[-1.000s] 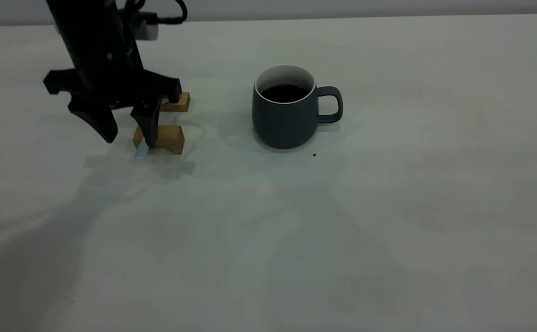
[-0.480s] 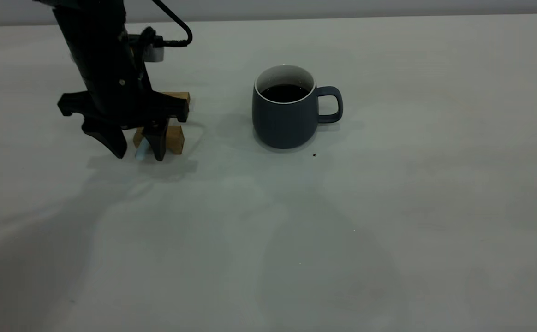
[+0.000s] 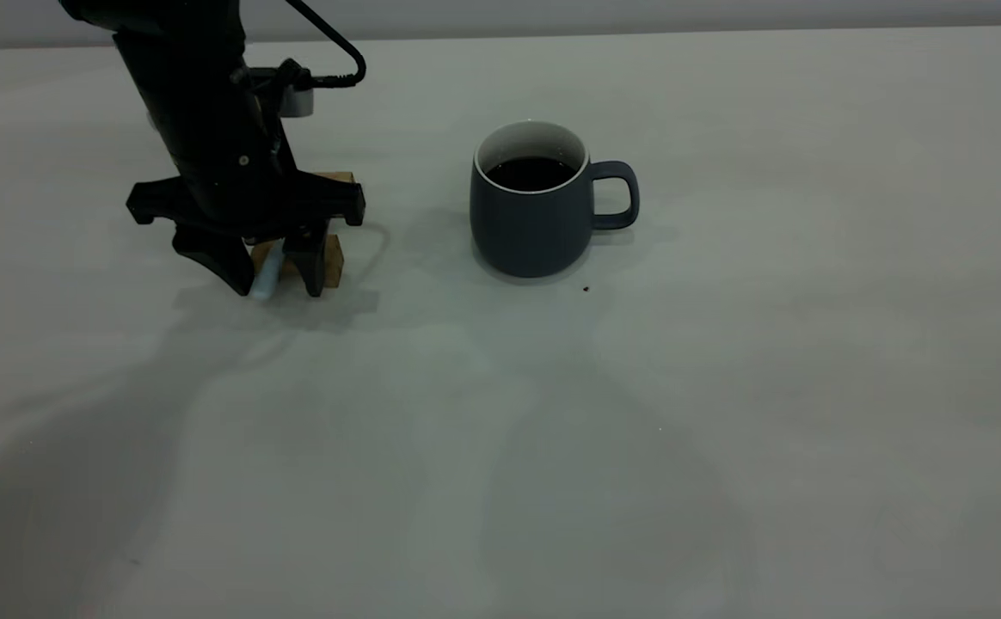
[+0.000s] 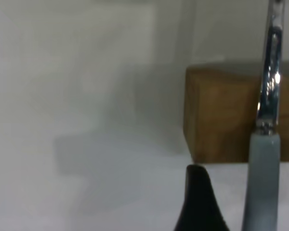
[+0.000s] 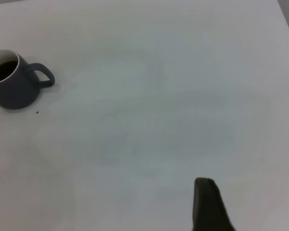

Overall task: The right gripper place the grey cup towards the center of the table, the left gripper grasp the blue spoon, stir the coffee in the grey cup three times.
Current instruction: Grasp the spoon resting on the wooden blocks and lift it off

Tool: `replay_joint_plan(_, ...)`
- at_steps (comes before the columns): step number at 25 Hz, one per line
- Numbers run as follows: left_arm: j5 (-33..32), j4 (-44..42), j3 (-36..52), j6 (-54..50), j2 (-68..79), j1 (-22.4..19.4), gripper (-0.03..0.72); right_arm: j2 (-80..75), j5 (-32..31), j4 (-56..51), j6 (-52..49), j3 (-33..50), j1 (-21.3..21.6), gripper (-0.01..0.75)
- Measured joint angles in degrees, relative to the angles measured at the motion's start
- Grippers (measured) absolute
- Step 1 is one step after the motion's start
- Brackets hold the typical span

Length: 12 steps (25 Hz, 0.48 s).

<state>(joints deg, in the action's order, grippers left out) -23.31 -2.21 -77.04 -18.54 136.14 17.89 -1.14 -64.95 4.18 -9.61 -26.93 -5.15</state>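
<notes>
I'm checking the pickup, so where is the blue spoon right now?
In the exterior view the blue spoon is at the table's left side, between the fingers of the left pincer, resting across a wooden block, left of the grey cup.

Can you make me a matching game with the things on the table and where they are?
Things:
1. grey cup
2. coffee
3. blue spoon
4. wooden block

Places:
A. inside the cup
B. between the fingers of the left end effector
C. standing near the middle of the table, handle pointing right in the exterior view
D. just behind the end effector's fingers, under the spoon

Pairs: 1-C, 2-A, 3-B, 4-D
</notes>
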Motion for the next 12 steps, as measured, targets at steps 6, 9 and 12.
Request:
replay_joint_plan(6, 0.13, 0.02, -0.49, 0.00, 1.11, 0.00, 0.585, 0.00, 0.00, 0.00, 0.00, 0.00, 0.00, 0.459)
replay_joint_plan(9, 0.13, 0.02, -0.49, 0.00, 1.11, 0.00, 0.567, 0.00, 0.00, 0.00, 0.00, 0.00, 0.00, 0.451)
replay_joint_plan(12, 0.13, 0.02, -0.49, 0.00, 1.11, 0.00, 0.510, 0.00, 0.00, 0.00, 0.00, 0.00, 0.00, 0.442)
